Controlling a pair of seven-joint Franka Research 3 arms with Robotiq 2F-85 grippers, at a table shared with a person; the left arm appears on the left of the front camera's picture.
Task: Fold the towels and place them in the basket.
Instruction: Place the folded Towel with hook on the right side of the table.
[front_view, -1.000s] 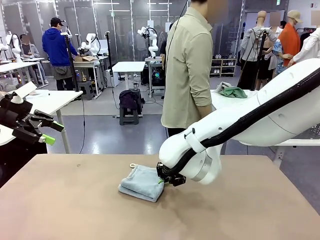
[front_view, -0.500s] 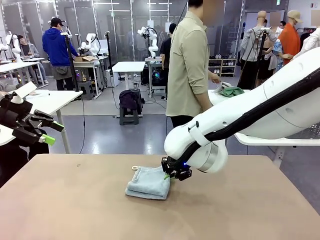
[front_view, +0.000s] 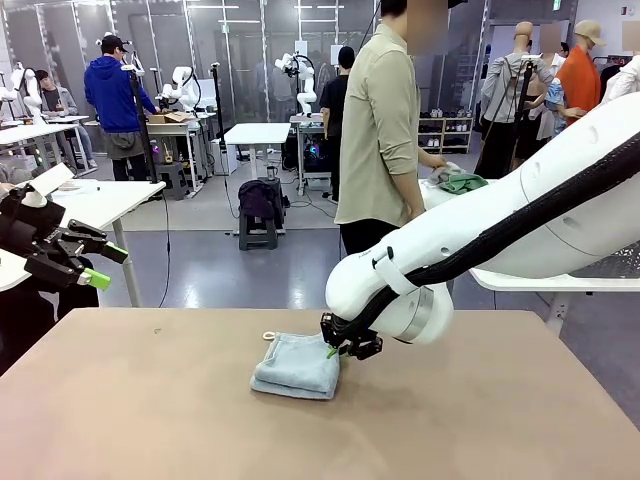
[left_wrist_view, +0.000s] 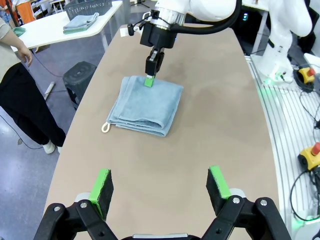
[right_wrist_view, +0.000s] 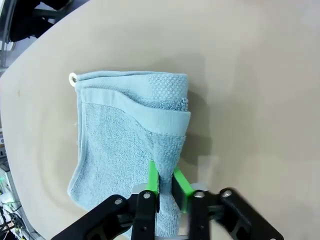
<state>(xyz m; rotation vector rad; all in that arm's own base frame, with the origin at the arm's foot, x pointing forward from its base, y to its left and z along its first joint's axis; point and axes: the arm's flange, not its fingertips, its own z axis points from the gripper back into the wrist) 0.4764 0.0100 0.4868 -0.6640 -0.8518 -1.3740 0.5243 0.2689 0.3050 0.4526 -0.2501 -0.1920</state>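
The right end effector (right_wrist_view: 167, 186) stood low over the worktop (front_view: 150, 400), its green pads (right_wrist_view: 152, 181) close together with a fold of the blue-grey towel (right_wrist_view: 120, 150) running between them. I could not tell whether the pads pressed the cloth. From the front, this end effector (front_view: 340, 348) sat at the towel's (front_view: 298, 365) right edge, with the white arm sloping up and away to the right.

The towel lay folded into a thick rectangle near the middle of the brown worktop. Its pale corner loop (right_wrist_view: 73, 78) stuck out at the corner far from the pads.

The left end effector (left_wrist_view: 160, 185) hung well apart from the towel (left_wrist_view: 145, 105), with its pads (left_wrist_view: 102, 186) spread wide and nothing between them. In the front view it (front_view: 100, 265) was raised at the worktop's left side.

Beyond the worktop, a dark grey mesh basket (left_wrist_view: 89, 7) stood on a white side table (left_wrist_view: 50, 34); its contents were hidden. Just beside it lay a small stack of folded towels (left_wrist_view: 80, 22), blue-grey on top of green. A person in a beige shirt (front_view: 380, 130) stood at the far side, one hand (front_view: 434, 163) near a crumpled green towel (front_view: 465, 184).
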